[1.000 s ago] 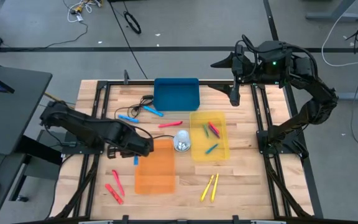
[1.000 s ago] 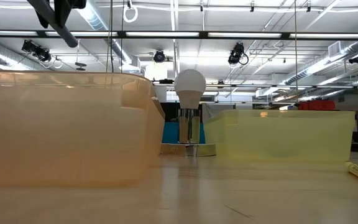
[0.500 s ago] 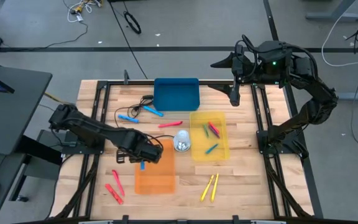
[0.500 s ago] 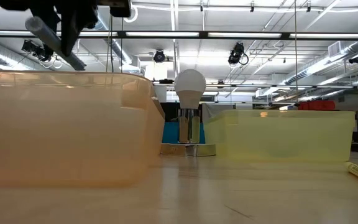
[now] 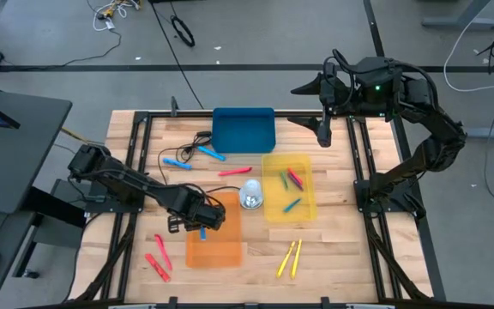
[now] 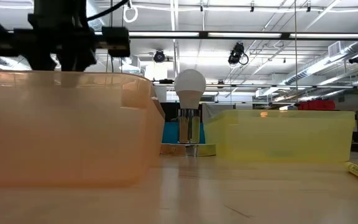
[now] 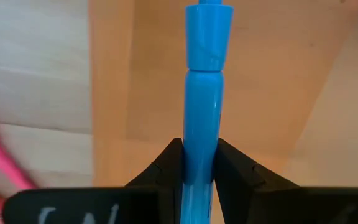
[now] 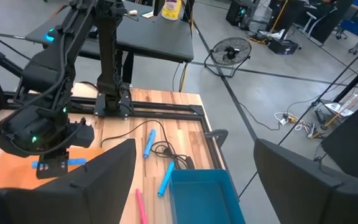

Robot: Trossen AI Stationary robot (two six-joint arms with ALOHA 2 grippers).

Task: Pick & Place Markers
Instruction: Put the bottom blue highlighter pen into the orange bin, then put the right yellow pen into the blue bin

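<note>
My left gripper (image 5: 200,225) is over the left part of the orange tray (image 5: 219,253), shut on a light blue marker (image 7: 202,93). In the low view it (image 6: 67,62) reaches the tray's rim. Loose markers lie on the table: red ones (image 5: 157,256), yellow ones (image 5: 290,257), light blue ones (image 5: 175,161) and a pink-red one (image 5: 234,172). Several more lie in the yellow tray (image 5: 309,210). My right gripper (image 5: 314,107) waits open, high above the table's far right. My left gripper pinches the light blue marker's barrel (image 7: 202,155) between its two fingers, which come from above, pointing down, and lie across it. The marker sits about level, its cap end (image 7: 208,31) sticking out over the tray's floor. Whether it touches the floor I cannot tell.
A blue tray (image 5: 243,129) stands at the far middle. A bulb-shaped object on a metal base (image 5: 251,196) stands between the orange and yellow trays. A black cable (image 5: 194,148) lies beside the blue tray. Black frame rails run along both table sides.
My left gripper has come down and gone toward the table's right and near edges, from beside the orange tray's left rim to over the tray, down to rim height. It stays shut on the light blue marker, which went with it.
</note>
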